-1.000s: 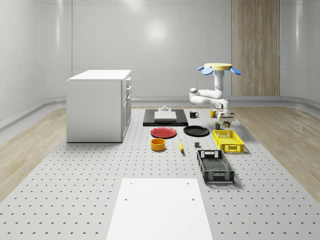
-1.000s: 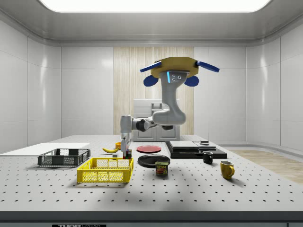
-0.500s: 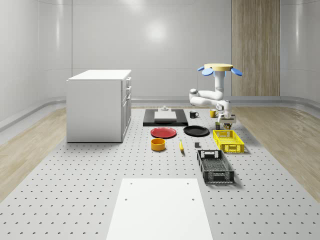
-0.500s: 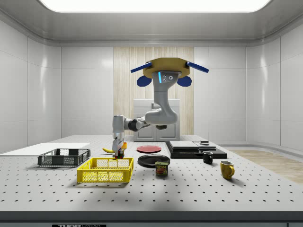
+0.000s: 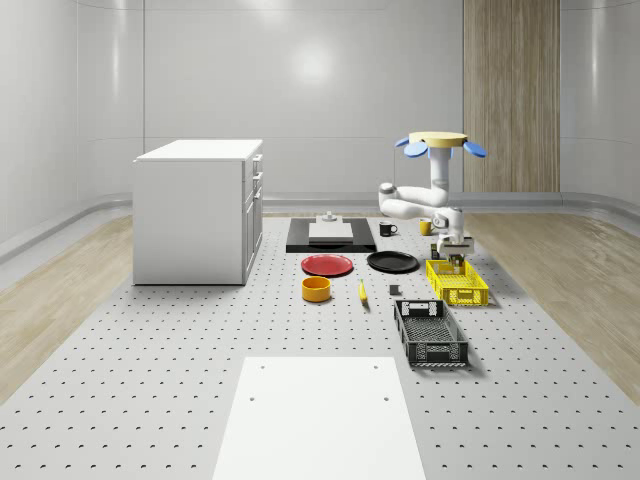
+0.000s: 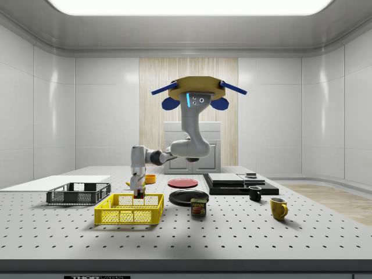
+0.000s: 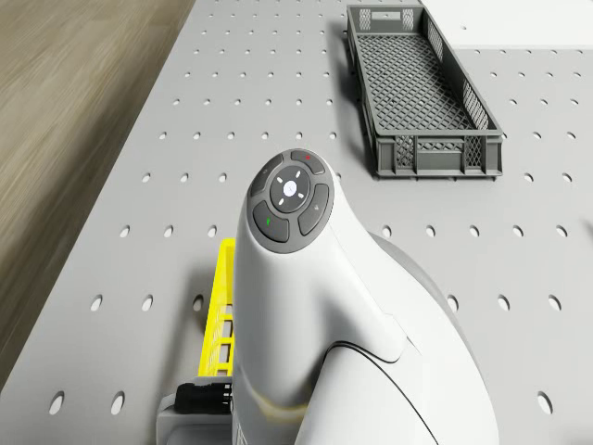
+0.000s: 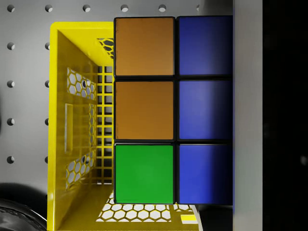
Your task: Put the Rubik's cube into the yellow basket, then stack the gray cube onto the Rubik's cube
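The drone hovers beside the yellow basket, its end effector clamped on the Rubik's cube just above the basket's end; released this near the rim, the cube could catch the wall and tip out onto the table

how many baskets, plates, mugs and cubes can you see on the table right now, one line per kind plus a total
baskets: 2, the yellow basket and the dark gray basket
plates: 2, the red plate and the black plate
mugs: 2, the black mug and the yellow mug
cubes: 2, the Rubik's cube, held by the gripper over the yellow basket, and the gray cube on the table
total: 8
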